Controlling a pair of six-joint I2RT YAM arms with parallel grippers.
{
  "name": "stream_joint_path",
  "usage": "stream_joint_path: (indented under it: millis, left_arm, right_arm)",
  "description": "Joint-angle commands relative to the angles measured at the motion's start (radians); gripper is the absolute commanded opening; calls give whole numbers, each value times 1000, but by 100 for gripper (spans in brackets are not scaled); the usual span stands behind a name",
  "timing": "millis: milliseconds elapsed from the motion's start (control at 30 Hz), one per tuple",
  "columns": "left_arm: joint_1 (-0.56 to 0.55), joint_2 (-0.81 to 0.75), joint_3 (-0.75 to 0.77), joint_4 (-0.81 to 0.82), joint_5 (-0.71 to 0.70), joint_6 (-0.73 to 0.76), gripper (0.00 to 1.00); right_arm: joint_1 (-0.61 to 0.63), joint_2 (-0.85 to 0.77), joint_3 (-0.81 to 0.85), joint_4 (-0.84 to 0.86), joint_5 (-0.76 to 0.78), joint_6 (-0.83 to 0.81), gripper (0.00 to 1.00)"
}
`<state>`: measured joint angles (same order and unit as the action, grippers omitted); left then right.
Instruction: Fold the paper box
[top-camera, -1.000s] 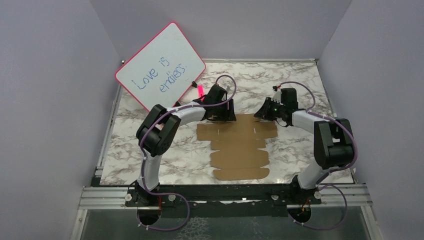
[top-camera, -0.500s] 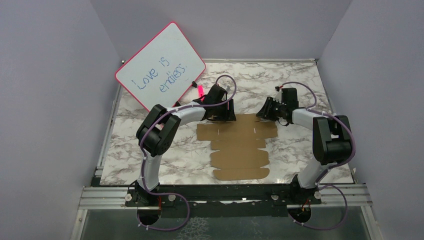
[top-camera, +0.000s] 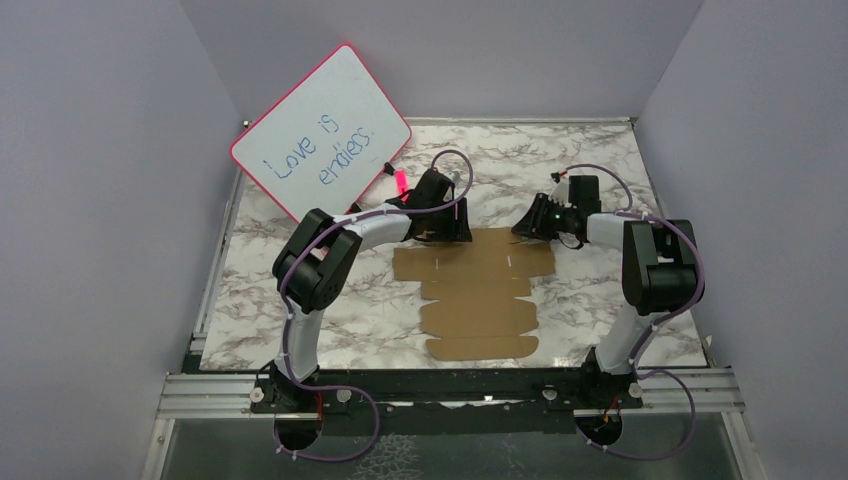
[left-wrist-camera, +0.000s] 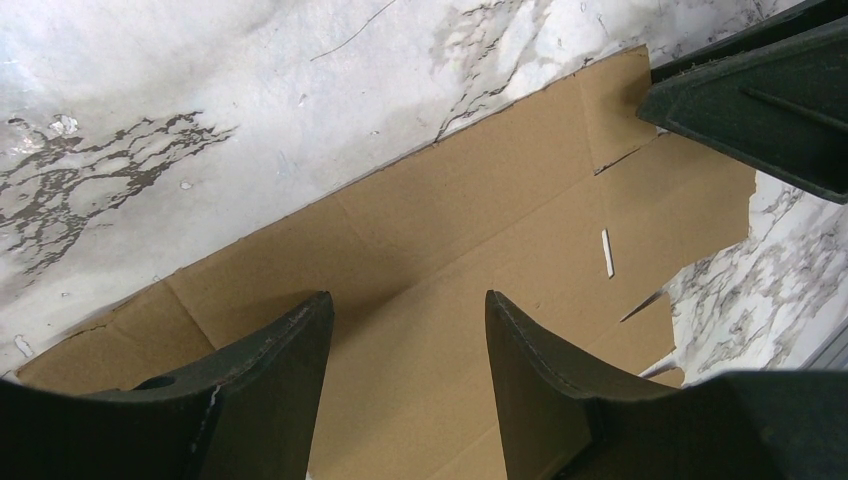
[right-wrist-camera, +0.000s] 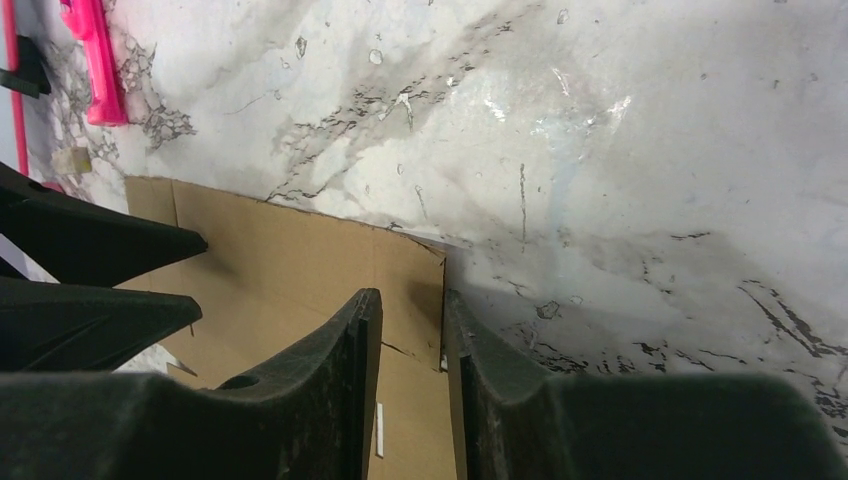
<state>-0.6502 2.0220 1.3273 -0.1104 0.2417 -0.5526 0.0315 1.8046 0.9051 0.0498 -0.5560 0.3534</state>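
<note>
The paper box (top-camera: 480, 290) is a flat brown die-cut sheet lying unfolded on the marble table (top-camera: 600, 170). My left gripper (top-camera: 440, 238) is open over the sheet's far left part, and its jaws (left-wrist-camera: 405, 300) stand apart above the cardboard (left-wrist-camera: 450, 220). My right gripper (top-camera: 527, 232) is at the sheet's far right corner. Its jaws (right-wrist-camera: 412, 295) are a narrow gap apart and straddle the right edge of the far flap (right-wrist-camera: 290, 260), one finger over cardboard and one over marble.
A whiteboard (top-camera: 320, 130) with a pink rim leans at the back left. A pink marker (top-camera: 400, 182) lies behind the left gripper and also shows in the right wrist view (right-wrist-camera: 90, 60). Grey walls close in on three sides.
My right wrist has drawn back a little and its forearm has swung, while the fingers stay at the sheet's far right corner. The left arm and the sheet have not moved.
</note>
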Motion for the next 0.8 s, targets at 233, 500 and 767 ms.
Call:
stream_joint_path:
  millis: [233, 500, 767]
  left_arm:
    - [-6, 35, -19, 12, -13, 8, 59]
    - [-7, 35, -20, 18, -13, 7, 59]
    - [-7, 31, -32, 23, -16, 6, 59]
  right_arm:
    - [17, -50, 56, -117, -16, -69, 24]
    - [83, -61, 102, -187, 73, -86, 24]
    - [175, -83, 157, -283, 284, -86, 24]
